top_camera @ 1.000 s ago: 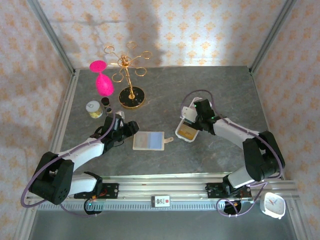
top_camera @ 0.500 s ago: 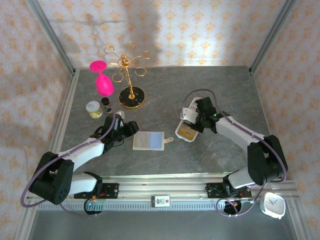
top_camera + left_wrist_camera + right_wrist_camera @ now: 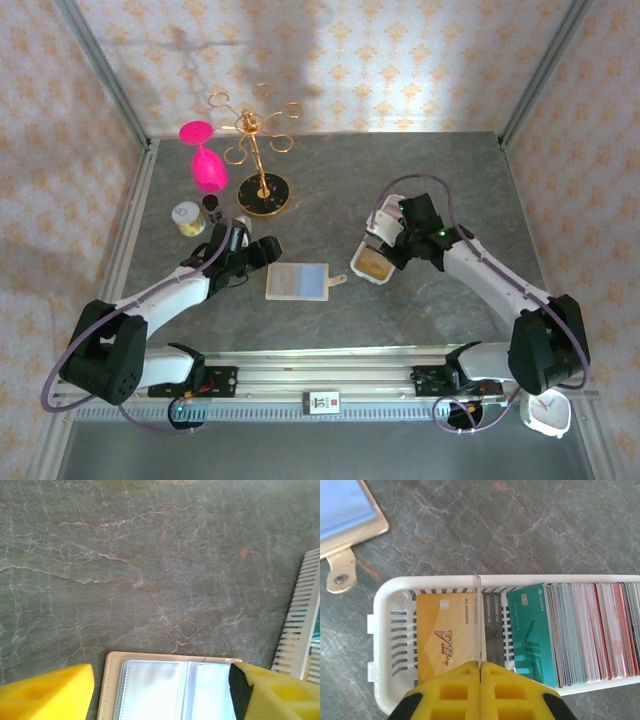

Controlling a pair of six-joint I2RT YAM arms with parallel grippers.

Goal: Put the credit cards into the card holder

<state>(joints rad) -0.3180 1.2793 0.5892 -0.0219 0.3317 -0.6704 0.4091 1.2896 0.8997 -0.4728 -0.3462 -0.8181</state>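
walls (image 3: 400, 60): cream wallpaper, orange floral print | tabletop (image 3: 330, 170): grey veined stone | corners: metal posts (image 3: 100, 70) | front: metal rail (image 3: 330, 372)

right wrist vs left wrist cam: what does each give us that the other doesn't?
Right wrist: right gripper shut on a card held edge-on, a gold VIP card lying flat, a teal card fronting a packed row, and the snap tab of the card holder. Left wrist: left gripper open over the holder's clear pockets. Both: white basket, card holder, marble table.
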